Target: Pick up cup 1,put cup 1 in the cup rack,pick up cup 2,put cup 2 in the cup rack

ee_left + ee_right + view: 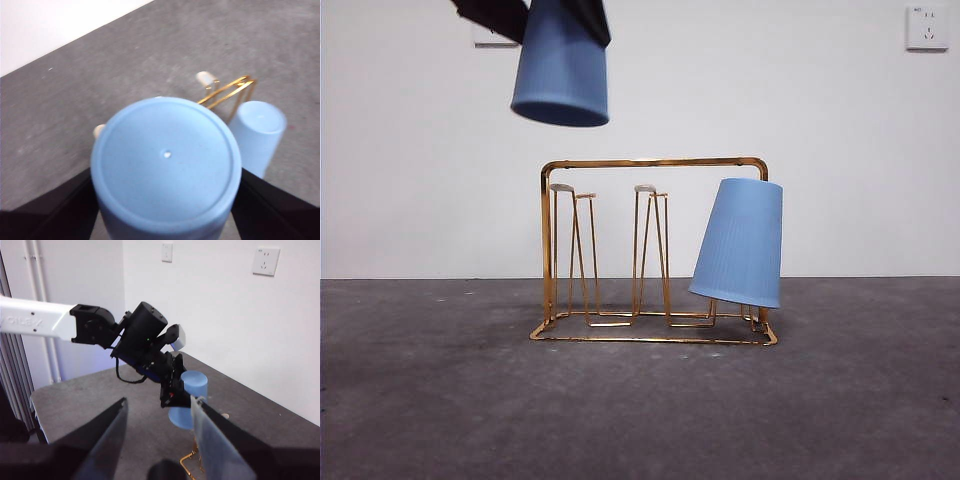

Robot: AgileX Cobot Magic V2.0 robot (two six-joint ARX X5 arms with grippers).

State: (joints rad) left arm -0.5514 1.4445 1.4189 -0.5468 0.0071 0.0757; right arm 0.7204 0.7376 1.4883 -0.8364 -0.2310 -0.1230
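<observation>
The left gripper point(560, 25) is clamped on the second cup point(561, 70), held upside down, mouth downward, well above the cup rack point(655, 250). The first cup point(740, 243) already hangs tilted on the rack's end peg, so this is the placing step. Below the fingers, the free pegs point(582, 255) wait; the next move probably needs lowering the mouth squarely over one. The right gripper point(160, 440) hangs back, jaws apart, holding nothing.
</observation>
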